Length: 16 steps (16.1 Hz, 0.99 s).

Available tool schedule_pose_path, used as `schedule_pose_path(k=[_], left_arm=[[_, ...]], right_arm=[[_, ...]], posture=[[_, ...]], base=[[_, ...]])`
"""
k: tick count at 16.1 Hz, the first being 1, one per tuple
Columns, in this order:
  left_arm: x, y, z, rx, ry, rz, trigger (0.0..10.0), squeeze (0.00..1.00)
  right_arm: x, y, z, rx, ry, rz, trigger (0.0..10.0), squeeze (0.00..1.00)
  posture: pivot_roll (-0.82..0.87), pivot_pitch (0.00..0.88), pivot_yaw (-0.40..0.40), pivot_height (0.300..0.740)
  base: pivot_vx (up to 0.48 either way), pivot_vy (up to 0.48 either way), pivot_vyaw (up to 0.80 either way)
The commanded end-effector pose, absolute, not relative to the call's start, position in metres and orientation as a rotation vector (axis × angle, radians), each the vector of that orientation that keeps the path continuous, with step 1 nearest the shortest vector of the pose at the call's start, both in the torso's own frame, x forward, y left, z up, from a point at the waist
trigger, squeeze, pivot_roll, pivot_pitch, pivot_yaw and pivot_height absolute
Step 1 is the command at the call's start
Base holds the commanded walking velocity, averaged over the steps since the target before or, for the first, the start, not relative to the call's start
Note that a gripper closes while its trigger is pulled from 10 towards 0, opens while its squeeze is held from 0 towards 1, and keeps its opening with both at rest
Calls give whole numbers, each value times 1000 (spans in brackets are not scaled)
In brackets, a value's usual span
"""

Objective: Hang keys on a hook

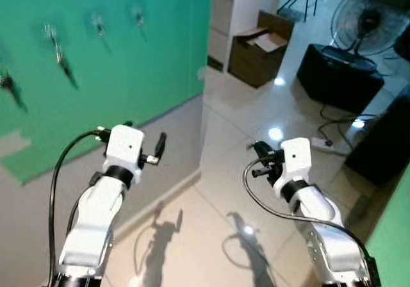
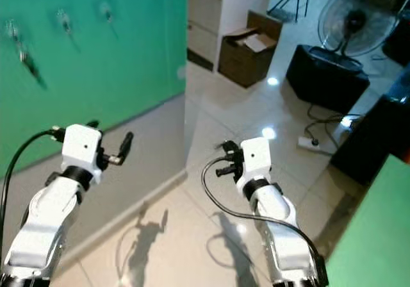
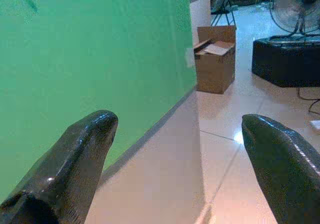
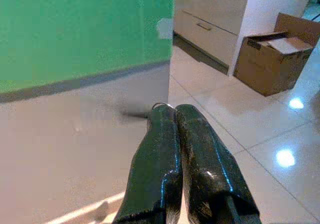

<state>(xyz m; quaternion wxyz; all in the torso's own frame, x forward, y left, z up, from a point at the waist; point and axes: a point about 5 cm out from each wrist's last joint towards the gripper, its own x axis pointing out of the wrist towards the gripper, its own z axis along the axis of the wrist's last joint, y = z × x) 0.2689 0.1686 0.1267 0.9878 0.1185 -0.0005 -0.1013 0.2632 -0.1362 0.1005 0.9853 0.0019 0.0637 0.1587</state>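
Green wall point(image 1: 128, 63) carries a row of hooks point(image 1: 59, 55) well above both arms; my right gripper point(image 4: 167, 115) is pinched on a key ring point(image 4: 159, 104) (barely visible), my left gripper point(image 3: 175, 134) gapes empty, risking a slip during the reach.

Hooks: you have a row of small metal hooks point(image 1: 59, 51) on the green wall, far left, each casting a dark slanted shadow.
Keys: a thin metal ring point(image 4: 160, 104) peeks from the right gripper's point(image 4: 169, 113) pressed-together fingertips; you cannot make out more.
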Motion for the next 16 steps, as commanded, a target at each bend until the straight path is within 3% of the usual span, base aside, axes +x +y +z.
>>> schedule_pose_path(k=[1, 6, 16], left_arm=[[272, 160, 132, 234, -22, -238, 10000, 0], [270, 163, 131, 215, -11, -240, 10000, 0], [273, 168, 137, 286, -34, -215, 10000, 0]], right_arm=[[261, -144, 98, 4, 137, 299, 10000, 0], [259, -138, 97, 4, 142, 362, 10000, 0], [271, -130, 99, 27, 127, 396, 10000, 0]], posture=[[-85, 0, 6, 740], [-78, 0, 2, 740], [-51, 0, -5, 740]], base=[[285, 0, 800], [280, 0, 800], [0, -24, 800]])
